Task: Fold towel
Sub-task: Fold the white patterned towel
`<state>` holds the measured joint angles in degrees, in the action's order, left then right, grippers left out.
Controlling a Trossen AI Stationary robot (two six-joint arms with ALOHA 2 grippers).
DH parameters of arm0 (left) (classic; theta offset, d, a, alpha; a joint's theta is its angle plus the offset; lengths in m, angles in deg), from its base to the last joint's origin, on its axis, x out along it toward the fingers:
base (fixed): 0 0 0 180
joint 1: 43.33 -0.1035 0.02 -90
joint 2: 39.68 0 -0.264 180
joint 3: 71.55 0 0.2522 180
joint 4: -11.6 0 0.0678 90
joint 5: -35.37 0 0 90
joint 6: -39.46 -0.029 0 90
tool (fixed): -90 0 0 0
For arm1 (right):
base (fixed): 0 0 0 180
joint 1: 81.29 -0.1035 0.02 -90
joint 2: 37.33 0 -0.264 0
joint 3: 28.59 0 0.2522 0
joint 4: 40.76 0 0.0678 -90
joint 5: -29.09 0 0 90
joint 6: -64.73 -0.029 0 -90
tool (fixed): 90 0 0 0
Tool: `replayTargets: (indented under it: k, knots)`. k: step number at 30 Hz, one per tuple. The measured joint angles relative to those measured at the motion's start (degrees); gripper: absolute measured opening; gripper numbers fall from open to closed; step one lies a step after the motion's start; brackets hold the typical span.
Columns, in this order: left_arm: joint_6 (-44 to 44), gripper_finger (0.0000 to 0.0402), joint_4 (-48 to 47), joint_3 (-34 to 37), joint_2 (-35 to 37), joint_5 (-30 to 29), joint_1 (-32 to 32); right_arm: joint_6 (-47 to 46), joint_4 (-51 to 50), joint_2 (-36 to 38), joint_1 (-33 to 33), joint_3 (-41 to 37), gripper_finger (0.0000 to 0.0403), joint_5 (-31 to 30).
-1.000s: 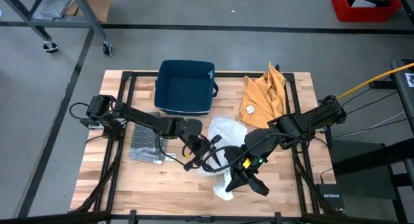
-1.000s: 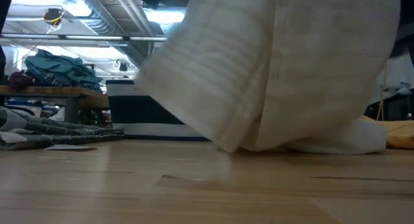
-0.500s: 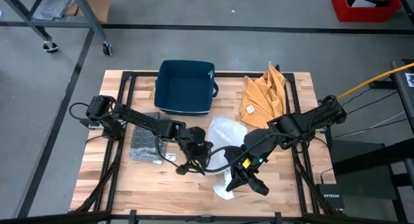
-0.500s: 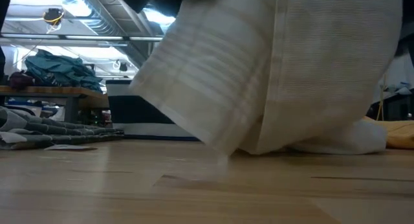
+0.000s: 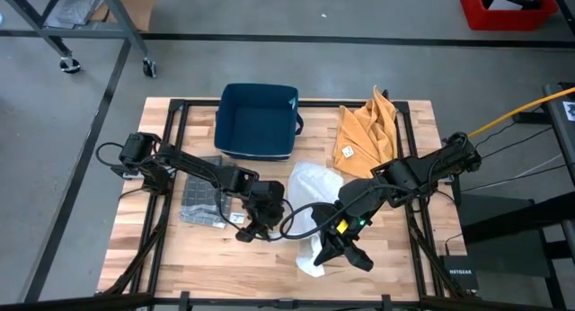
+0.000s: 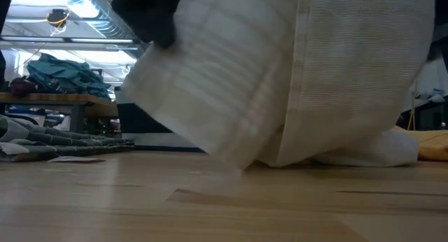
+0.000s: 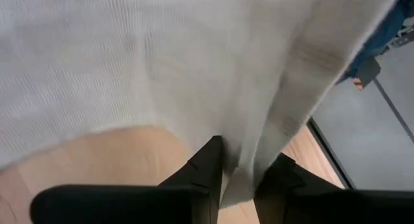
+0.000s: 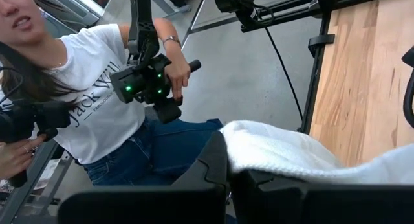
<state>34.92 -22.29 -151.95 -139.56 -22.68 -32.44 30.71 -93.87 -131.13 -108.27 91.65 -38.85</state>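
High view is showing the wooden bench (image 5: pixel 180 248) with the white towel (image 5: pixel 310 187) bunched at its middle, stretching from just in front of the blue bin (image 5: pixel 256 120) toward the near edge. Both arms are reaching in from opposite sides and the right is holding the cloth while the left is still closing on it: the left pincer (image 5: pixel 254 223) is sitting at the towel's left-hand near part, the right pincer (image 5: pixel 334 248) at its near end, close to the bench's front edge. Left wrist view is showing the left pincer's jaws narrowed on a thin edge of towel running between them, cloth hanging slack beyond. Right wrist view is showing the right pincer's jaws clamped tight on a thin layer of towel. The towel's long axis is running roughly bin-to-front-edge, and the two pincers are lying side by side across it, apart from each other. Open board is lying to the near left; the grey folded cloth (image 5: pixel 201 201) is sitting just beside the left arm, the orange cloth (image 5: pixel 367 131) off at the far right. Likely the spread needs the left pincer drawing toward that open near-left room.
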Motion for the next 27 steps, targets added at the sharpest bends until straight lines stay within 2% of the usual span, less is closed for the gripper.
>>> replayTargets:
  k: [6,9,14,19,27]
  knots:
    - [1.23,0.0036,-4.16,0.01,0.0,-0.2,0.0,0.0,-0.03,0.0,0.0,0.0,0.0005,0.0]
    - [2.35,0.0013,-4.45,0.01,0.0,-2.92,0.06,0.0,-0.05,0.0,0.0,0.0,0.0005,-0.04]
    - [12.23,0.0003,-4.42,0.01,0.32,-13.05,0.91,0.0,-3.41,0.78,0.0,0.61,0.0005,-0.68]
    - [20.38,0.0001,-4.57,-0.01,3.73,-24.61,2.48,0.53,-11.66,1.86,0.0,5.71,0.0005,-2.99]
    - [23.49,0.0001,-4.85,0.04,16.64,-41.51,2.02,1.58,-29.89,1.99,0.0,16.39,0.0005,-6.32]
